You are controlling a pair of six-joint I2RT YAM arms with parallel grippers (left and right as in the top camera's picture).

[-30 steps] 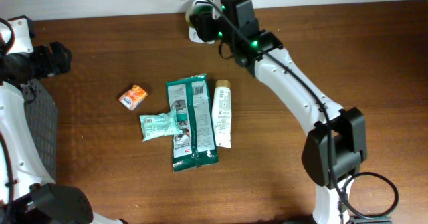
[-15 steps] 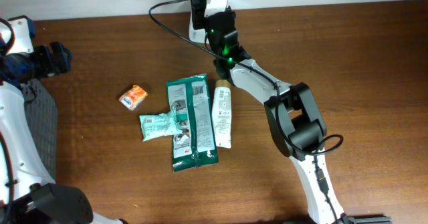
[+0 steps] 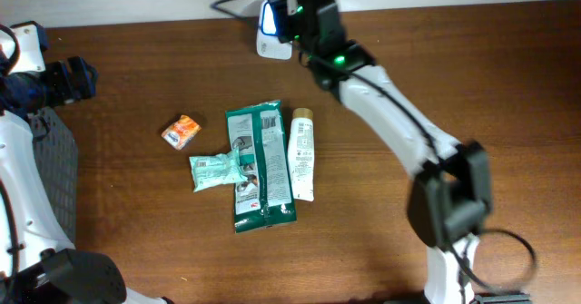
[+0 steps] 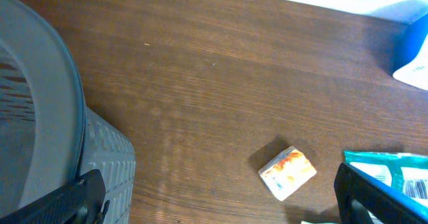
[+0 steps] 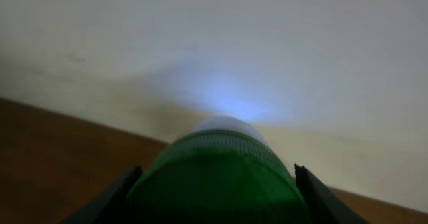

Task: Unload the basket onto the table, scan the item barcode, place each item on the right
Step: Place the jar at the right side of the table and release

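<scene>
Brown wood counter (image 3: 136,50) carries everything. From the near right, the right arm (image 3: 390,113) stretches to the far edge. There the right hand (image 3: 292,14) is about half closed around a green rounded item (image 5: 215,174), held just beside the white scanner (image 3: 269,45) with its blue glow. A grey basket (image 4: 40,117) sits at the left edge. Mid-counter lie a teal pouch (image 3: 261,163), a white tube (image 3: 301,154) just beside it, a pale green packet (image 3: 216,171) and a small orange packet (image 4: 287,172). The left hand (image 4: 221,197) hangs spread wide, holding nothing.
</scene>
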